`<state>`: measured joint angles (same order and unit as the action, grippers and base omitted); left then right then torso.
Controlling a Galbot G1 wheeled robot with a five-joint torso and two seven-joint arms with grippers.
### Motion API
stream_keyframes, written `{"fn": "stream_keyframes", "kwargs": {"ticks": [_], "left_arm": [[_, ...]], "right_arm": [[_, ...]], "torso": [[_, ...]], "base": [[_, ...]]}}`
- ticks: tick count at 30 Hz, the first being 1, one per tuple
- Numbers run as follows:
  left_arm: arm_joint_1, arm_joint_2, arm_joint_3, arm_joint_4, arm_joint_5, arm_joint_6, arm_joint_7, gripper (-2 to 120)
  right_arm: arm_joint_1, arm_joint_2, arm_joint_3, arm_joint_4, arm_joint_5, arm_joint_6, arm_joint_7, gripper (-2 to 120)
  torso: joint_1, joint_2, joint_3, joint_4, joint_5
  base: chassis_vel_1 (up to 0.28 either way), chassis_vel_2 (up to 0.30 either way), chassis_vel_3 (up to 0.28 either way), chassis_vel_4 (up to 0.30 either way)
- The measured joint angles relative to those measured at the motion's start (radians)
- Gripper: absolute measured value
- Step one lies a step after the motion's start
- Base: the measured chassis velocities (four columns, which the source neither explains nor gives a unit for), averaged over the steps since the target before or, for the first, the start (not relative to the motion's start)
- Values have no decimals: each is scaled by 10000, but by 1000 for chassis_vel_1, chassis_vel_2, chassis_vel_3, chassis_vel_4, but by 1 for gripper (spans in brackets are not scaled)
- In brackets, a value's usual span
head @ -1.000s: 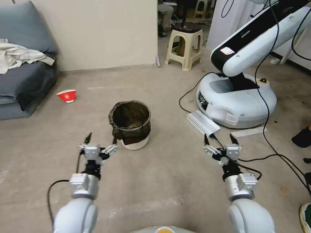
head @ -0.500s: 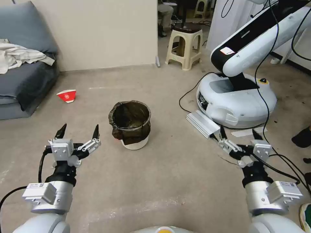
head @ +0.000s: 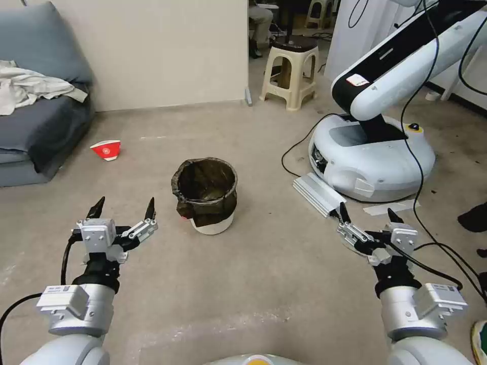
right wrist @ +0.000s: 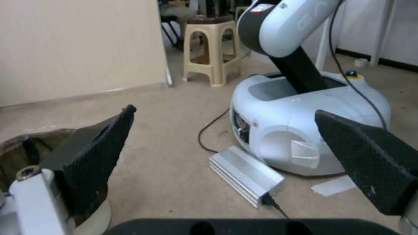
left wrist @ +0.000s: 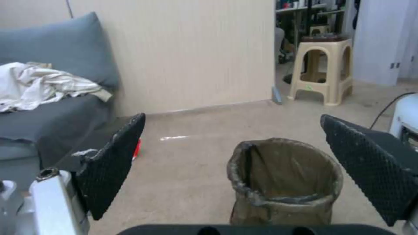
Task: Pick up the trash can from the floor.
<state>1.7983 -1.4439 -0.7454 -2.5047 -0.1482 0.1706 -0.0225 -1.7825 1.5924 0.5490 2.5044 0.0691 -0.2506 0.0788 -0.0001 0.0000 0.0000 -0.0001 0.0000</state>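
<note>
The trash can point(head: 205, 195), a small white bin with a crinkly dark bag folded over its rim, stands upright on the beige-grey floor point(head: 253, 274) in the middle of the head view. It also shows ahead in the left wrist view as the trash can point(left wrist: 285, 182), and its rim edge point(right wrist: 17, 147) shows in the right wrist view. My left gripper point(head: 123, 209) hovers open to the can's left and a little nearer to me, apart from it. My right gripper point(head: 367, 215) is open well to the can's right, with nothing between its fingers.
Another robot's white base point(head: 370, 157) with cables and a silver box point(head: 317, 194) sits at the right. A beige stool point(head: 289, 71) stands behind, near the wall's end. A grey sofa point(head: 35, 116) and a red-and-white paper cup point(head: 106, 150) are at the left.
A second ago both grippers were lower ahead of me; they have since risen. In the last half second the right gripper moved slightly left, and the left hardly moved.
</note>
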Motion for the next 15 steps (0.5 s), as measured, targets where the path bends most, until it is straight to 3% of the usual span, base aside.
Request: {"fn": "stream_keyframes", "kwargs": {"ticks": [9,15], "left_arm": [[-18,-19,-1,24,3,-34,15,100],[-37,-26,4,78,1,-512,55,100]], "right_arm": [[24,-3,-13,-24,-1,6,6,100],[29,-4,3,-31,3,40,-40,100]], "torso": [[0,0,-1,3,0],[0,0,0,3,-1]], "base": [[58,63,49,52],[63,71,63,39]]}}
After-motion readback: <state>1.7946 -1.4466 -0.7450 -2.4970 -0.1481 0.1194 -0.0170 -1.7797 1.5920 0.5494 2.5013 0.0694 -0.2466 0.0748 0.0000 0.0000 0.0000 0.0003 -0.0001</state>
